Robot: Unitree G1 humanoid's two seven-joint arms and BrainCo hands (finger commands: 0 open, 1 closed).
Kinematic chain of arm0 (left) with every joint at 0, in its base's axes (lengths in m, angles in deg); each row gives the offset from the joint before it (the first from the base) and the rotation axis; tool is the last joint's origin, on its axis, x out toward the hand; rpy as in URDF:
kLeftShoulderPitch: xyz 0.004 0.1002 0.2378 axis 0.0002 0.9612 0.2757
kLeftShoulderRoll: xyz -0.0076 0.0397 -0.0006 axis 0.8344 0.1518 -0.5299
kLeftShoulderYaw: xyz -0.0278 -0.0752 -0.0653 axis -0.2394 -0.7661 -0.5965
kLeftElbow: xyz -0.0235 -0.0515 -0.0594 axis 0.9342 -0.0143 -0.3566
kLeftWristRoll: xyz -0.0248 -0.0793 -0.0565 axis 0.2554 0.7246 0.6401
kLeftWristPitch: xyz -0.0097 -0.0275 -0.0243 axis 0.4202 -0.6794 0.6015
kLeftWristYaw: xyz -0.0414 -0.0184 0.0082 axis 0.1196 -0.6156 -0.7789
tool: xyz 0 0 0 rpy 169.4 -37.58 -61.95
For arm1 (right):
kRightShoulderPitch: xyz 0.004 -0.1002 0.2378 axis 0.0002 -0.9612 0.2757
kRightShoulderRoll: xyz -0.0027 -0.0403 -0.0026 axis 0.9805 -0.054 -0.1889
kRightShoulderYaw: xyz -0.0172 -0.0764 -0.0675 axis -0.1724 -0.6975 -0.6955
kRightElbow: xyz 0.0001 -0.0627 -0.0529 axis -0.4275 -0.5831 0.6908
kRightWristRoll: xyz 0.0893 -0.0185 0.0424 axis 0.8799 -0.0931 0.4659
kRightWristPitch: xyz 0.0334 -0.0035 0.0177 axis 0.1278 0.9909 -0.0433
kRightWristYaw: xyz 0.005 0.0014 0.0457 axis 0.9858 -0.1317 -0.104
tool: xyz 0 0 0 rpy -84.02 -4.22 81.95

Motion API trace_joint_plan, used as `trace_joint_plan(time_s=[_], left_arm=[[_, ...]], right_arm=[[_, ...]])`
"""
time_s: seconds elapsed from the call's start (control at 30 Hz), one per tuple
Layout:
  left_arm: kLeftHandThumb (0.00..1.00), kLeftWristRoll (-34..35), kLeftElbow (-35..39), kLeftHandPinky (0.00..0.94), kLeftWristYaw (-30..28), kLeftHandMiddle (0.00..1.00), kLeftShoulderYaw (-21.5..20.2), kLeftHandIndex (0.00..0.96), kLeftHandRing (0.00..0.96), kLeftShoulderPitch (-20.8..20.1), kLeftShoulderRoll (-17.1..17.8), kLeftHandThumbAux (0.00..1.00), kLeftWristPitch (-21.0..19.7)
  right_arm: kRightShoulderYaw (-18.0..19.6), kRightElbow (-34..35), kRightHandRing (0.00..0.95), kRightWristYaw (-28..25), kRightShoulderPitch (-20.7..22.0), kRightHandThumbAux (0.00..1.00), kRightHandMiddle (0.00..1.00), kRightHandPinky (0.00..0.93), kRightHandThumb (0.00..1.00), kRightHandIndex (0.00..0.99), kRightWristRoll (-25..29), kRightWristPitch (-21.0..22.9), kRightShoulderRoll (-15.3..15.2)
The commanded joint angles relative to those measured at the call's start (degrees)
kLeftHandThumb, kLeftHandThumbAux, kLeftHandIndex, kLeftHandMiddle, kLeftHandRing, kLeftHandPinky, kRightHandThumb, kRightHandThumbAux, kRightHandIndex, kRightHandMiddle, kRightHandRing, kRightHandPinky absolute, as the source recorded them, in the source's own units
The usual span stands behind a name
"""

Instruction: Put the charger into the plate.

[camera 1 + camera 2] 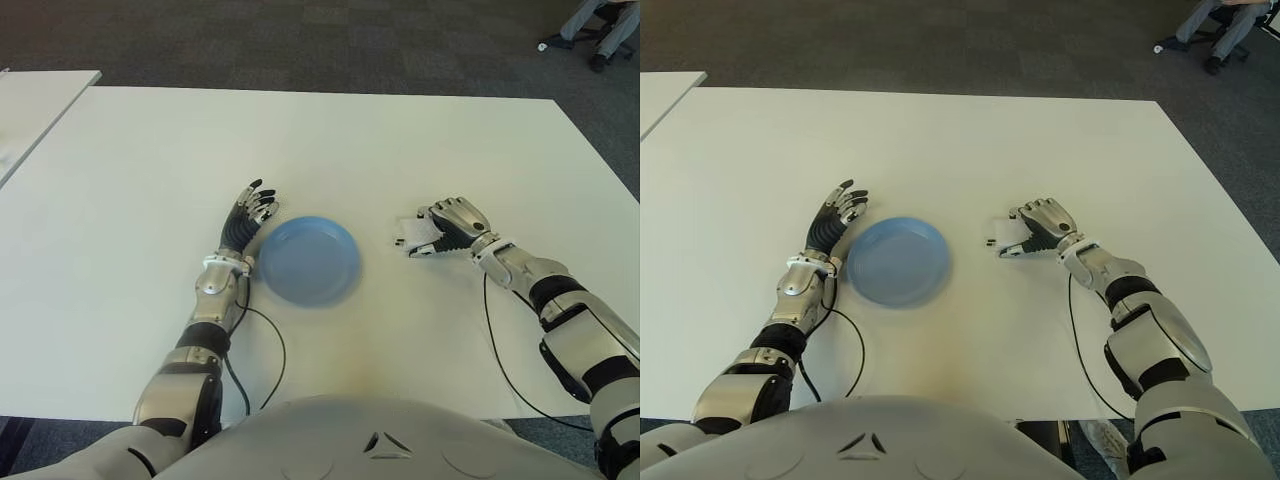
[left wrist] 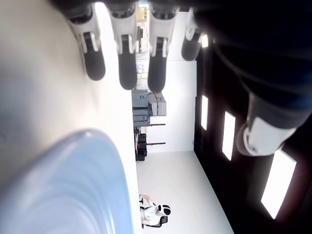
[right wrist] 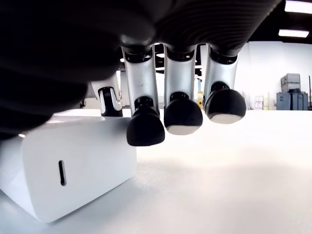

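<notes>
1. Near edge: robot torso, with both forearms reaching forward over the white rectangular table [image 1: 330, 140].
2. Round blue plastic plate [image 1: 309, 259] sits on the table ahead of the torso, slightly to the robot's left of centre. It holds nothing.
3. Left hand [image 1: 247, 220] shows just beside the plate's left rim. Fingers extended and loosely spread, pointing away from the robot; they grip nothing. Left wrist view: dark fingertips [image 2: 127, 68] hang straight, with the plate rim close below the palm. Contact with the plate cannot be told.
4. Small white boxy plastic charger [image 3: 73, 170] lies on the table to the right of the plate, well apart from it. Long axis runs roughly flat along the tabletop; a face with a dark slot turns toward the wrist camera. Which end carries the prongs cannot be told.
5. Right hand [image 1: 1040, 226] is at the charger. Fingers half curled, arched over it; right wrist view shows three fingertips [image 3: 145, 129] hanging clear of the table just beside the charger's upper edge, the index finger behind it. The grip is closed on the charger.
</notes>
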Motion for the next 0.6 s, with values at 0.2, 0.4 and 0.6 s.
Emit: trace_joint_plan(time_s=[0.2,0.4,0.6], left_arm=[[0.0,-0.38,-4.43,0.207,0.75,0.236,0.23,0.11,0.223,1.95,-1.32,0.544,-1.68],[0.0,-0.16,-5.14,0.21,0.46,0.236,0.13,0.114,0.222,1.49,-1.33,0.545,-1.82],[0.0,0.23,-5.88,0.219,-0.02,0.236,-0.15,0.118,0.225,0.8,-1.02,0.54,-2.92]], right_arm=[[-0.11,1.2,0.884,2.26,1.6,0.71,0.892,0.875,0.739,0.44,-1.44,-1.41,-0.89],[2.81,8.14,0.888,-0.49,3.56,0.71,0.895,0.876,0.739,0.44,0.9,-3.0,-1.09],[9.38,26.89,0.89,-7.3,-0.68,0.709,0.896,0.874,0.742,0.44,6.43,-2.4,-2.23]])
